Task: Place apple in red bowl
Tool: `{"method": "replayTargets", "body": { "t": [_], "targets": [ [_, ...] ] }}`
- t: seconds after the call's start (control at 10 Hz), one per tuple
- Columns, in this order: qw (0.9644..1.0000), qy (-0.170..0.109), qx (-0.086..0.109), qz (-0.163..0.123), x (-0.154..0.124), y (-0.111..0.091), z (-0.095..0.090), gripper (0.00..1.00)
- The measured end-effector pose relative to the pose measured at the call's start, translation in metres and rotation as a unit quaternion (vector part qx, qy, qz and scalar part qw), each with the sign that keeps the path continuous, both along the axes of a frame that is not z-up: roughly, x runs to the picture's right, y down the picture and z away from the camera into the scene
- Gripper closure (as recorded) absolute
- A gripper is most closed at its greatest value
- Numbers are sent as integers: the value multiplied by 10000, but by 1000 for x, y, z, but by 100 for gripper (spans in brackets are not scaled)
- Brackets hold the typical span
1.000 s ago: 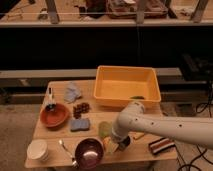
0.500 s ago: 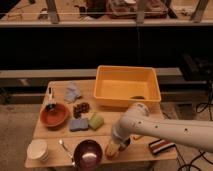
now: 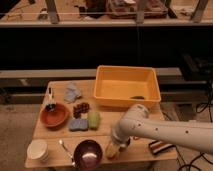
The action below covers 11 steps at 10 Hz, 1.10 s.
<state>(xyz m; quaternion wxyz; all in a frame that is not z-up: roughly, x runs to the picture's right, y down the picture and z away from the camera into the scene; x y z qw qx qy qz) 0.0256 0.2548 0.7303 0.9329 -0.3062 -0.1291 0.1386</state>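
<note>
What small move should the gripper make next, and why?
Probably ease down slightly and close on the apple. The gripper is open at the table's front edge, just right of the purple bowl, and the yellow-orange apple appears to sit at its tip, not yet gripped. The red bowl, at the far left, holds no apple yet.

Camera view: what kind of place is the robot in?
Probably a robot lab: cluttered wooden table, yellow bin, dark shelving behind. The gripper hangs at the table's front edge.
</note>
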Motion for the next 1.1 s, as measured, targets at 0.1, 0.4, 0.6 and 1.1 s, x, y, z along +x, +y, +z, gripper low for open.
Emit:
{"method": "replayTargets", "body": {
  "t": [0.1,0.4,0.6,1.1],
  "targets": [
    [10000,-48,39,-71,0,5,0,20],
    [9984,-269,288,-400,0,19,1,20],
    [9951,-421,511,-737,3,25,3,20],
    [9897,-659,774,-1013,5,33,10,20]
  ]
}}
